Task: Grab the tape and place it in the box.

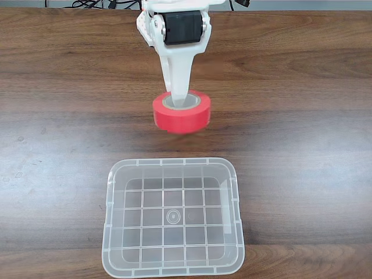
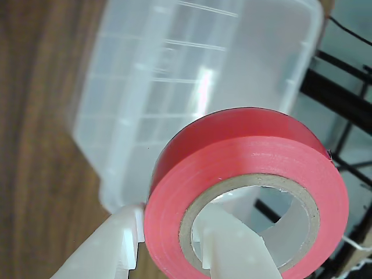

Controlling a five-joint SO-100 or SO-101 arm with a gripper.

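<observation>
Above a dark wooden table [image 1: 58,145], the white gripper [image 2: 165,247] clamps the red tape [image 1: 181,112] by its wall, one finger through the core, one outside. The clear box [image 1: 110,232] sits just below it in the fixed view, its mouth unobstructed.

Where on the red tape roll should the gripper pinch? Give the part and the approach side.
Pinch the tape's ring wall, one finger in the core hole and one on the outer red face, coming from above. The open core allows it; the gripper grips it this way now.
</observation>
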